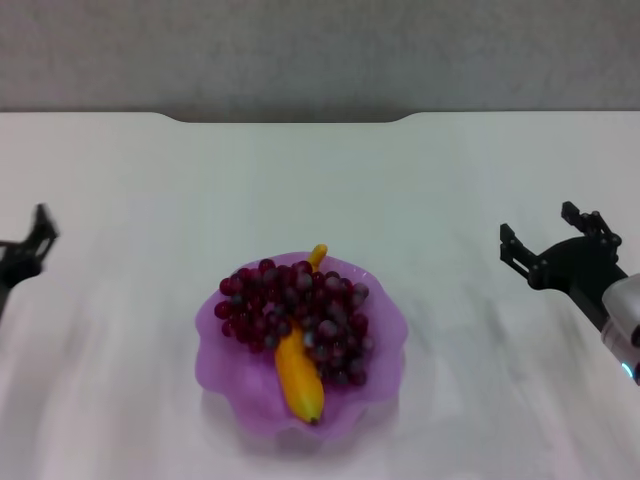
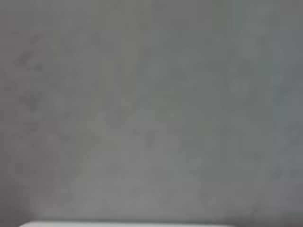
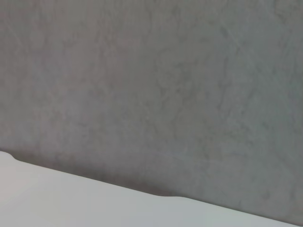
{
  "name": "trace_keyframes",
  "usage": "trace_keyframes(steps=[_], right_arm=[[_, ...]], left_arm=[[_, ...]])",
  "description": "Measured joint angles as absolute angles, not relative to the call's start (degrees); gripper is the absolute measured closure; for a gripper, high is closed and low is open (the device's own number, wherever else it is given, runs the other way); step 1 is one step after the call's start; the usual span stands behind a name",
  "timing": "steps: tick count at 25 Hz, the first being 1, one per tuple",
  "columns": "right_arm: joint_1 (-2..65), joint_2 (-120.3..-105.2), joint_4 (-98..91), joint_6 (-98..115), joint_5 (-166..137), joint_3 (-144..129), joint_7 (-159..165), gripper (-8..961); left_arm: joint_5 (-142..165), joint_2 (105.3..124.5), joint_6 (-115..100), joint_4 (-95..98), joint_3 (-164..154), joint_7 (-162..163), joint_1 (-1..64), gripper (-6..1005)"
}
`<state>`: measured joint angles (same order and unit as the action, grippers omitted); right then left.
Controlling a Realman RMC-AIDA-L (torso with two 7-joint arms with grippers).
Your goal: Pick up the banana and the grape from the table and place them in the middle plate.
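Since both fruits already lie in the translucent purple scallop-rimmed middle plate [image 1: 232, 378], my head view suggests the task is done: the curved yellow banana [image 1: 297, 372] rests beneath the dark red-purple grape [image 1: 300, 315] bunch draped across it. My right gripper [image 1: 552, 238] hangs spread and empty well right; my left gripper [image 1: 32, 243] sits far left, its opening unreadable. Both wrist views show only grey wall and the plain white table [image 3: 71, 203].

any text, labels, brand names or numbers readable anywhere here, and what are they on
None: no view shows any readable word, number, label or sign.
The middle plate, the banana, the grape and the table carry no print.
The left gripper and right gripper show no markings.
Both wrist views show only a plain grey wall and the table edge.
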<state>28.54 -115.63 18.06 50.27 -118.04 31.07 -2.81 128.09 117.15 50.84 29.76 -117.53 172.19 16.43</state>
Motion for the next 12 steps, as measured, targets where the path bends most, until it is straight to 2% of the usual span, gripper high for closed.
trace_keyframes(steps=[12], right_arm=[[28.62,-115.67,17.97,49.35,-117.92,31.02,-2.81,67]], left_arm=[[117.38,117.18,50.18,21.07,-117.76,171.77,18.79,121]])
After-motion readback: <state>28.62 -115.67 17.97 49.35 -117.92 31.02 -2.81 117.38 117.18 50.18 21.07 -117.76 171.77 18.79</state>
